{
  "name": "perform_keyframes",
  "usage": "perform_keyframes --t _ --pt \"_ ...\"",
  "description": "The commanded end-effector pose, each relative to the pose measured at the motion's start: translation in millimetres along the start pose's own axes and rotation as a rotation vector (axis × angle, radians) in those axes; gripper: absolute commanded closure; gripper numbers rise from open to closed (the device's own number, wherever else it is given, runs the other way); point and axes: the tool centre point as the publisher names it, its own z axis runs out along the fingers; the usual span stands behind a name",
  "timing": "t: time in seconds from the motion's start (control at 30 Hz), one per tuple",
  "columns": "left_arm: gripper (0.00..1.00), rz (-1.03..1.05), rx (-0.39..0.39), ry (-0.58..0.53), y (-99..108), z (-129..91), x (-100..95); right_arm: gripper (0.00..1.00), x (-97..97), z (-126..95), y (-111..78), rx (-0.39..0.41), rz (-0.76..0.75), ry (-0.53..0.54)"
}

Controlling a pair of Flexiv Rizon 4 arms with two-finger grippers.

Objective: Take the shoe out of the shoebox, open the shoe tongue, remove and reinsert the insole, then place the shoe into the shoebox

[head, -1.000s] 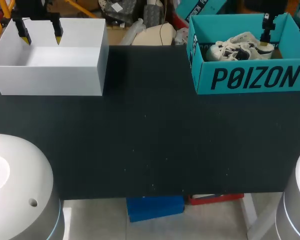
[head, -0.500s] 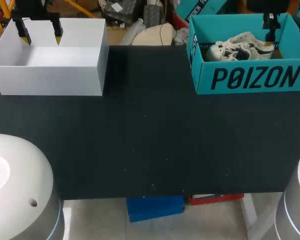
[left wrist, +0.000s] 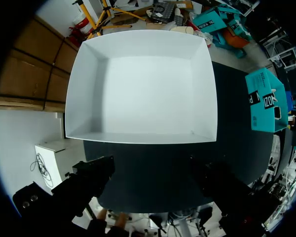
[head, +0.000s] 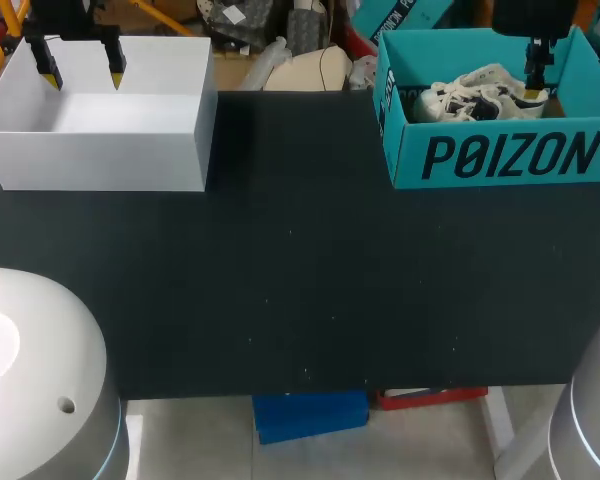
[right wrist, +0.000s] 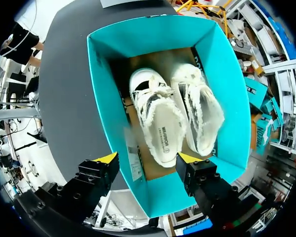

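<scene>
On the table, the far-left corner is filled by a white box, the far-right by a teal shoebox whose walls hem in two shoes. Bare top is left between them and toward the near edge.

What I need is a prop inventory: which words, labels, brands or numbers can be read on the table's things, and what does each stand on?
"POIZON": large dark letters on the front wall of the teal shoebox; the left wrist view shows only part of it.
Small print on one shoe's insole: too blurred to read.
white label on the shoebox's wall: too blurred to read.
white box: no text shows.
</scene>
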Motion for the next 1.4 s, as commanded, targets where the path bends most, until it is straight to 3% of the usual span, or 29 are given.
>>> perform_keyframes --t 0.03,0.47,0.77,0.87,0.93,1.0,1.13,1.17,1.2,1.4 --pt "0.0 0.0 0.0 0.0 0 0 0.0 0.26 -8.6 9 5.2 0.002 -0.002 0.027" --pt "0.0 0.0 0.0 0.0 0 0 0.0 0.23 -18.8 24 5.5 -0.014 0.005 0.048" --pt "0.0 0.0 0.0 0.0 0 0 0.0 0.42 -34.0 42 6.5 -0.038 -0.022 0.049" --pt "0.0 0.0 0.0 0.0 0 0 0.0 0.35 -38.7 48 7.6 -0.042 -0.034 0.057" --pt "0.0 0.0 0.0 0.0 0 0 0.0 0.23 -43.1 51 8.9 -0.046 -0.042 0.058" --pt "0.0 0.0 0.0 0.0 0 0 0.0 0.23 -47.9 53 11.0 -0.049 -0.05 0.058" --pt "0.0 0.0 0.0 0.0 0 0 0.0 0.32 -56.5 61 13.7 -0.051 -0.064 0.062" --pt "0.0 0.0 0.0 0.0 0 0 0.0 0.47 -57.9 63 14.6 -0.051 -0.067 0.063" --pt "0.0 0.0 0.0 0.0 0 0 0.0 0.53 -59.0 64 15.3 -0.051 -0.069 0.064" --pt "0.0 0.0 0.0 0.0 0 0 0.0 0.55 -63.1 74 20.7 -0.052 -0.088 0.07"
